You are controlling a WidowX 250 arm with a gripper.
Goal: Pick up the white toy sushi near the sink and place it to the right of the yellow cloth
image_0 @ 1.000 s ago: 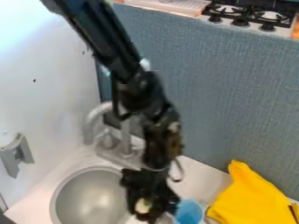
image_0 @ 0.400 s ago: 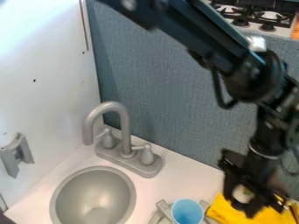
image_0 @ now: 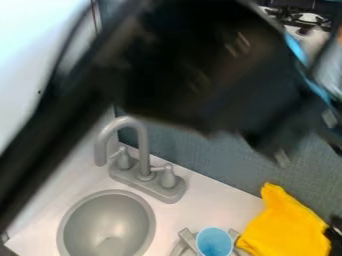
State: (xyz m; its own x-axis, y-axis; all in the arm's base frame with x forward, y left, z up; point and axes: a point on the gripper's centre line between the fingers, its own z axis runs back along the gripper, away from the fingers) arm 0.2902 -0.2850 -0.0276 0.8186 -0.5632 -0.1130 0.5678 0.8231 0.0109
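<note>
Free strip of table between faucet and blue cup — sink basin open above; yellow cloth bounds right, blue-gray panel blocks rear.

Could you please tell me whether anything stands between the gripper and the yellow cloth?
Nothing visible stands between the gripper, at the right edge, and the yellow cloth beside it. The blue cup is on the cloth's other side, out of that gap. Whether gripper and cloth touch, I can't tell.
</note>
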